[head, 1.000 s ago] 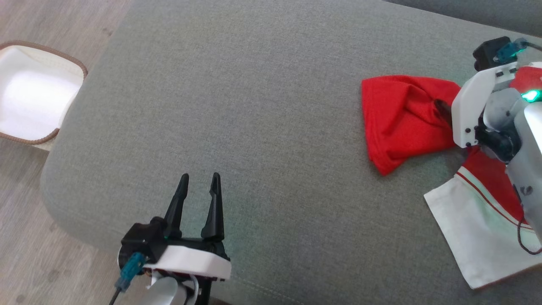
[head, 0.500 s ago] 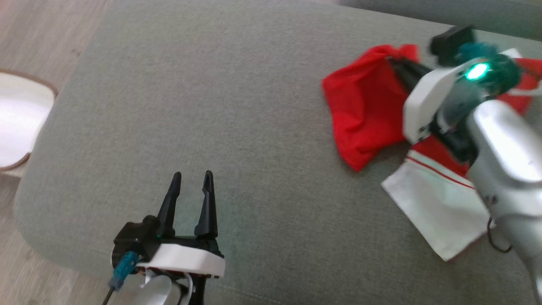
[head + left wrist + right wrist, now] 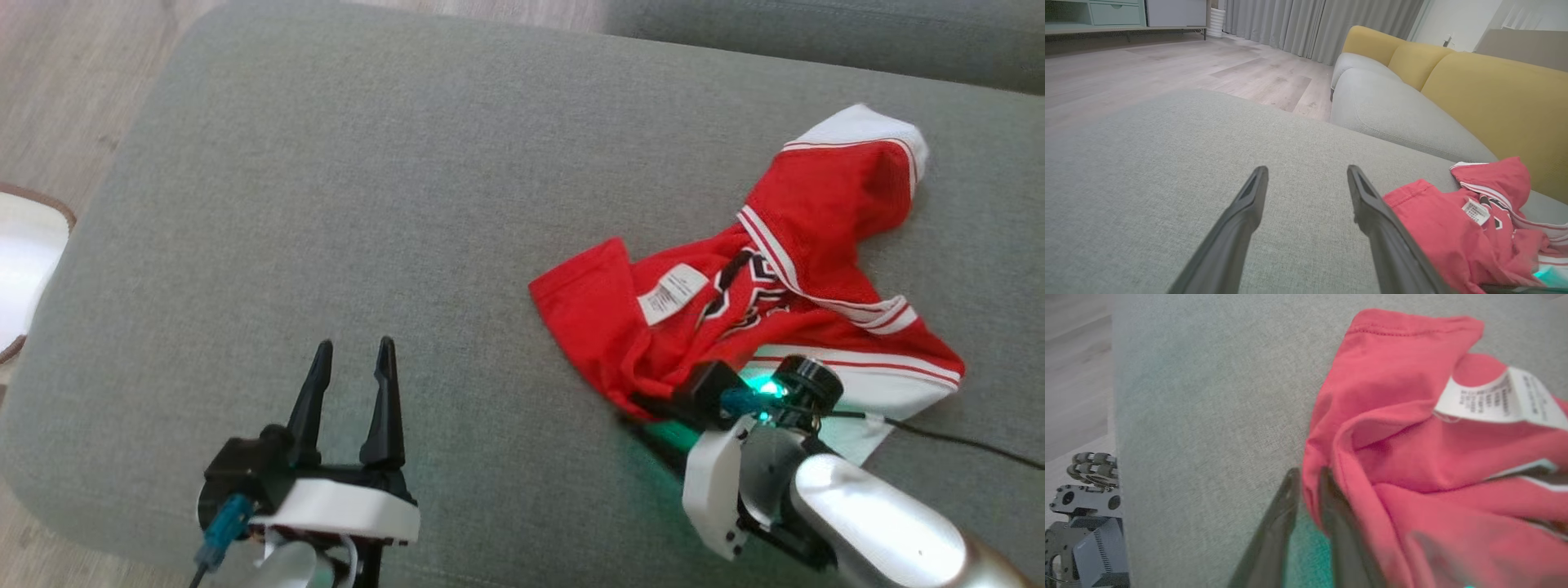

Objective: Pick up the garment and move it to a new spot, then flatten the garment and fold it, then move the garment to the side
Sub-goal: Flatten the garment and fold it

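Pinching a fold at the near edge of the red shirt (image 3: 816, 331), the right end effector (image 3: 1308, 473) has its fingers pressed together; shirt lies crumpled on the grey cushion (image 3: 408, 204), left end effector (image 3: 351, 351) spread, hovering well apart

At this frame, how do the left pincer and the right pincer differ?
The left pincer is open, its fingers spread; the right pincer is shut. The left pincer holds nothing above the bare grey cushion; the right pincer pinches an edge of the red jersey. Both have long dark fingers and sit low over the same cushion.
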Available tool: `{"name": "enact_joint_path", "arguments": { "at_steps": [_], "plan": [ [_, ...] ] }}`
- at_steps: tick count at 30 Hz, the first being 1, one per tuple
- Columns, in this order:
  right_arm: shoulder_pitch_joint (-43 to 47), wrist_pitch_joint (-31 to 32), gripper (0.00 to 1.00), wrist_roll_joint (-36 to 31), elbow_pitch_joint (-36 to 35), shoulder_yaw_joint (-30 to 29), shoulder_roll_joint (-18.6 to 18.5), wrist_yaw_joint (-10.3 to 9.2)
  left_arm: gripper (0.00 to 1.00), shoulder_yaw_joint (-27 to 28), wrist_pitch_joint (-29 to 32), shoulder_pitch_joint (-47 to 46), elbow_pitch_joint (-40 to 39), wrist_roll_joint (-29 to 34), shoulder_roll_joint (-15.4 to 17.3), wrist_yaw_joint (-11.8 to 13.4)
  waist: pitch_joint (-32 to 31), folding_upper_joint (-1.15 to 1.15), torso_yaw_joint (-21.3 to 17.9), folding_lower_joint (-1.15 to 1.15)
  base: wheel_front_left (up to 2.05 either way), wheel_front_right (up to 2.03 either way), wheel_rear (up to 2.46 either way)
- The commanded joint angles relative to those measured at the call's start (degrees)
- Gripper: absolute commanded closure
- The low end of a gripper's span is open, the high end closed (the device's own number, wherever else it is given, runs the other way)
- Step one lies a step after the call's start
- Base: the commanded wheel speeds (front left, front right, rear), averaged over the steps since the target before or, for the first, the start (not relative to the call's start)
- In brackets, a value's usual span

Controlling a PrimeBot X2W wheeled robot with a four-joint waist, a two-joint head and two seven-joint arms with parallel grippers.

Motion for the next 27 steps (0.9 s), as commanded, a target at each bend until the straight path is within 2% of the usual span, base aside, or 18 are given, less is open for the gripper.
{"name": "enact_joint_path", "arguments": {
  "at_steps": [1,6,10,14,19,20,22,23,24,27],
  "plan": [
    [0.17,-0.48,0.00,0.66,-2.79,-1.10,0.00,-0.05,0.00,2.50,-0.18,-0.53,-1.83,0.28,1.41,0.41,-0.31,0.00,-0.34,0.01,0.00,0.00,0.00],
    [0.74,-2.04,0.00,1.38,-6.19,-7.88,1.96,-0.05,0.00,2.30,0.01,-0.15,-2.22,0.23,1.61,0.64,-0.96,0.00,-0.63,0.01,0.00,0.00,0.00],
    [0.03,0.03,0.00,0.80,-5.66,-13.69,5.01,-0.05,0.00,1.79,0.16,-0.12,-2.52,0.21,1.52,0.50,-0.79,0.00,0.10,0.01,0.00,0.00,0.00],
    [-0.97,3.86,0.00,1.26,-0.15,-17.22,8.91,-0.05,0.00,1.39,0.23,-0.72,-2.55,0.15,1.18,0.25,-0.10,0.00,1.81,0.01,0.00,0.00,0.00],
    [-3.99,4.57,0.00,-1.32,8.72,-18.48,11.91,-0.05,0.00,1.12,-0.02,-1.20,-1.74,-0.03,0.46,-0.09,0.75,0.00,4.64,0.01,0.00,0.00,0.00],
    [-4.42,4.34,0.03,-1.64,9.67,-18.20,12.28,-0.05,0.00,1.14,-0.08,-1.15,-1.59,-0.07,0.37,-0.12,0.75,0.00,5.01,0.01,0.00,0.00,0.00],
    [-5.10,3.32,0.60,-1.51,10.40,-16.88,13.19,-0.05,0.00,1.24,-0.21,-1.02,-1.32,-0.14,0.28,-0.17,0.66,0.00,5.57,0.01,0.00,0.00,0.00],
    [-5.40,2.92,0.76,-1.26,10.47,-15.89,13.54,-0.05,0.00,1.34,-0.27,-0.93,-1.22,-0.19,0.27,-0.17,0.59,0.00,5.72,0.01,0.00,0.00,0.00],
    [-5.75,2.46,1.00,-1.08,10.35,-14.70,13.73,-0.05,0.00,1.43,-0.33,-0.84,-1.12,-0.23,0.27,-0.19,0.51,0.00,5.82,0.01,0.00,0.00,0.00],
    [-6.55,1.53,1.00,-1.22,9.86,-12.11,13.79,-0.05,0.00,1.57,-0.43,-0.70,-0.94,-0.24,0.28,-0.16,0.29,0.00,5.87,0.01,0.00,0.00,0.00]
  ]
}}
